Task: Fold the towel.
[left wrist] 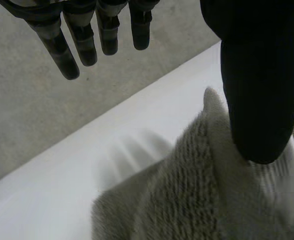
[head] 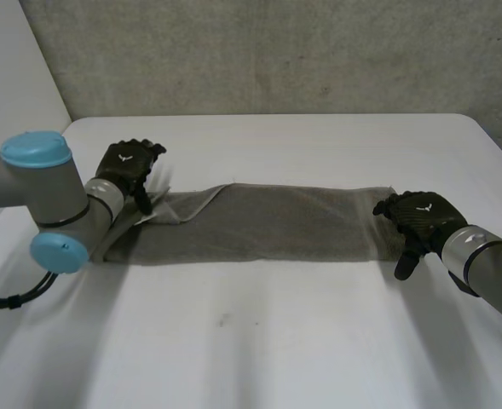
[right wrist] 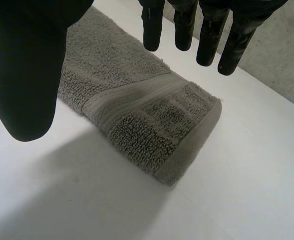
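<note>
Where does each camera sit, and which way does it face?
Head view: behind the arms, looking down on the table and the towel; left hand and right hand at its ends.
Left wrist view: on that wrist, along the left hand's palm onto a towel corner.
Right wrist view: on that wrist, along the right hand's palm onto the towel's other end.
All share the towel.

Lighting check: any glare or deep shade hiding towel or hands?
Head view: even light, no glare on the white table; the folded grey terry towel stands out. Left wrist view: the thumb of the left robot hand is a flat black shape without detail. Right wrist view: the towel's texture is well lit, the thumb of the right robot hand equally dark.
</note>
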`<control>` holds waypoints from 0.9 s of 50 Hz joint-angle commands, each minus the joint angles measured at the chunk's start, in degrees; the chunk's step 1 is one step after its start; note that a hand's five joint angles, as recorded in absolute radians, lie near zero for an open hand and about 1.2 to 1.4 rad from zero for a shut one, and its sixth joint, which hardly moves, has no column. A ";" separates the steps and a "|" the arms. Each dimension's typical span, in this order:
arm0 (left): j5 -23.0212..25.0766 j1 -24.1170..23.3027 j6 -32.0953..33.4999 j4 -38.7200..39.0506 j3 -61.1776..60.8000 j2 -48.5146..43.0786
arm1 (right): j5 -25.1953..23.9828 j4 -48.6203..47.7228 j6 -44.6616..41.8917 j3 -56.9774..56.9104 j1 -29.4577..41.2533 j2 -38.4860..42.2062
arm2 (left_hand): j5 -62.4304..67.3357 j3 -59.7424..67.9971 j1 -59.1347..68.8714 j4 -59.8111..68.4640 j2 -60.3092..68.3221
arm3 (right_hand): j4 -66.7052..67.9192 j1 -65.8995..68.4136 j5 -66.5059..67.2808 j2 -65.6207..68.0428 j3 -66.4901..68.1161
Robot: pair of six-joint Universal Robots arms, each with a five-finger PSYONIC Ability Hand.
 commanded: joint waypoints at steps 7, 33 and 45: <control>-11.63 4.86 9.31 2.90 15.56 -8.87 | 0.00 -0.10 0.03 -0.15 0.23 0.26 | 4.85 4.29 4.33 4.34 4.30 | -3.43 -2.05 -3.31 -3.49 -2.11; -7.76 -2.08 4.74 2.63 -7.39 10.29 | -0.26 -1.33 0.03 0.55 0.05 -0.45 | 3.17 2.60 2.65 2.65 2.61 | -0.49 0.89 -0.36 -0.55 0.83; -5.04 -4.28 3.42 1.84 -0.90 1.25 | -0.08 -1.41 -0.14 1.08 0.32 0.17 | 3.67 3.11 3.15 3.16 3.12 | -0.32 1.06 -0.19 -0.38 1.00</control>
